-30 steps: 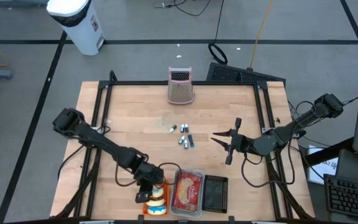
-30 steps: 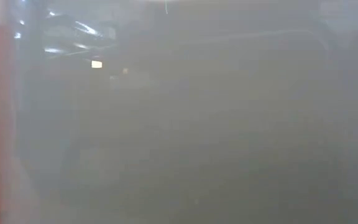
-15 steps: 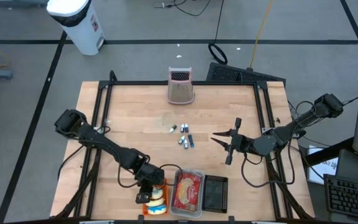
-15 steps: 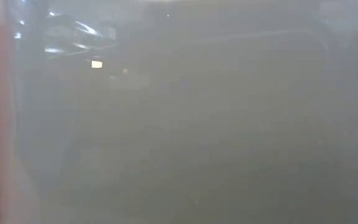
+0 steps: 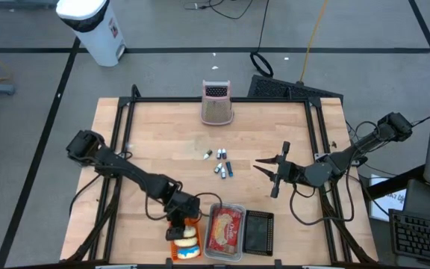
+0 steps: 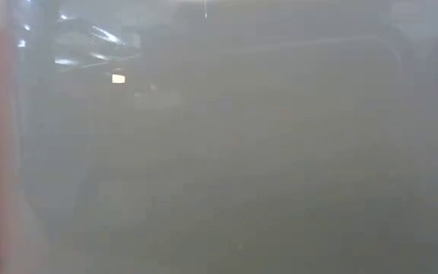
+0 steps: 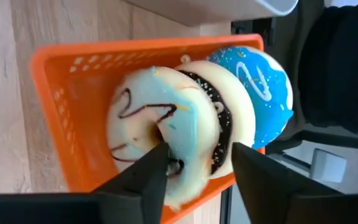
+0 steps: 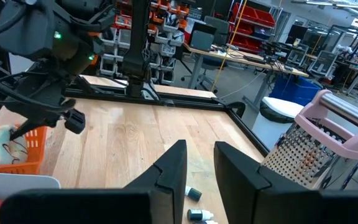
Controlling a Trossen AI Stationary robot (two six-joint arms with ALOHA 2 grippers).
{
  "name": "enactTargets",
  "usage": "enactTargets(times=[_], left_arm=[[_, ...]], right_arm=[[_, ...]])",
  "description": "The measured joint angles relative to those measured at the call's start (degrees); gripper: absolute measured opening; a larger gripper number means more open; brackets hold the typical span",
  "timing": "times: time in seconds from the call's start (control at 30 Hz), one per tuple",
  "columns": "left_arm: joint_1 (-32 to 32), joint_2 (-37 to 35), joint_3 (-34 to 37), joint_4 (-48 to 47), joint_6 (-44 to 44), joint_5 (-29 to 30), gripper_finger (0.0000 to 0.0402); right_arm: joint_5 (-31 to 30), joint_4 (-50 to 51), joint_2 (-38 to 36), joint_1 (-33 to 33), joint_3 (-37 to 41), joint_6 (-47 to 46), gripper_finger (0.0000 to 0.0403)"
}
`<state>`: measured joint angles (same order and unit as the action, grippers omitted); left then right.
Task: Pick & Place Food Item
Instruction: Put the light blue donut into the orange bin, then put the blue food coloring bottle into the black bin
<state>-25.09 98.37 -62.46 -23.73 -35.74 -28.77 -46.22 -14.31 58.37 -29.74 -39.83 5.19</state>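
— Left gripper (image 7: pixel 194 171): where is it?
— Over the orange basket (image 7: pixel 48 87) at the bench's (image 5: pixel 163 142) near edge, fingers parted on either side of the pale-blue iced donut (image 7: pixel 160 127), which leans against two more donuts inside.
— Gripping it?
— No.
— Right gripper (image 5: pixel 269 172)?
— Hanging above the bench's right side, fingers slightly apart, holding nothing.

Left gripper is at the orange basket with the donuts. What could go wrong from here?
One finger of the left gripper seems to sit in the hole of the white-iced donut; pulling back could drag it out of the orange basket. The three donuts stand packed on edge, so a nudge might tip the blue donut over the rim.
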Motion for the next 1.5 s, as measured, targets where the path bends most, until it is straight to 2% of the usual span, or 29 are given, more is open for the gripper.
enactTargets(times=[0.17, 0.37, 0.47, 0.63, 0.73, 0.8, 0.93, 1.07, 1.23, 1.37, 1.5], left_arm=[[2.13, -0.04, 0.00, -0.01, 0.73, 0.15, 0.0216], [3.48, -3.47, 0.04, -0.60, 5.00, 1.58, 0.0230], [3.68, -8.81, 0.04, -0.57, 8.79, 7.20, 0.0226], [2.18, -20.02, 0.04, -1.15, 17.18, 20.93, 0.0216], [1.19, -24.87, 0.42, -1.28, 21.87, 27.66, 0.0211], [1.31, -27.73, 2.33, -0.05, 24.44, 29.74, 0.0209], [4.23, -33.36, 9.38, 5.84, 28.14, 29.10, 0.0207], [10.18, -37.22, 18.53, 12.66, 29.22, 28.84, 0.0209], [17.67, -39.94, 27.04, 22.71, 28.10, 28.84, 0.0209], [21.69, -39.93, 29.96, 25.47, 28.34, 28.81, 0.0209], [24.12, -38.55, 30.62, 25.25, 30.28, 28.80, 0.0209]], right_arm=[[0.00, 0.00, 0.00, 0.00, 0.00, 0.00, 0.0070], [0.00, 0.02, 0.00, 0.00, 0.00, 0.00, 0.0070], [0.00, -0.31, 0.00, 0.00, 0.31, -0.03, 0.0070], [-0.09, -3.39, -0.02, 0.17, 3.58, -0.42, 0.0070], [-0.07, -6.96, -0.02, 0.54, 5.38, -4.42, 0.0070], [-0.01, -8.59, 0.54, 1.59, 6.09, -7.81, 0.0070], [0.28, -8.55, 4.69, 4.89, 5.60, -12.35, 0.0071], [8.03, -6.04, 11.36, 10.87, 1.40, -15.46, 0.0090], [19.75, 4.69, 22.05, 17.89, -7.21, -19.61, 0.0154], [26.60, 13.05, 29.87, 22.13, -14.44, -24.19, 0.0207], [30.28, 20.67, 36.71, 24.40, -20.13, -28.13, 0.0228]])
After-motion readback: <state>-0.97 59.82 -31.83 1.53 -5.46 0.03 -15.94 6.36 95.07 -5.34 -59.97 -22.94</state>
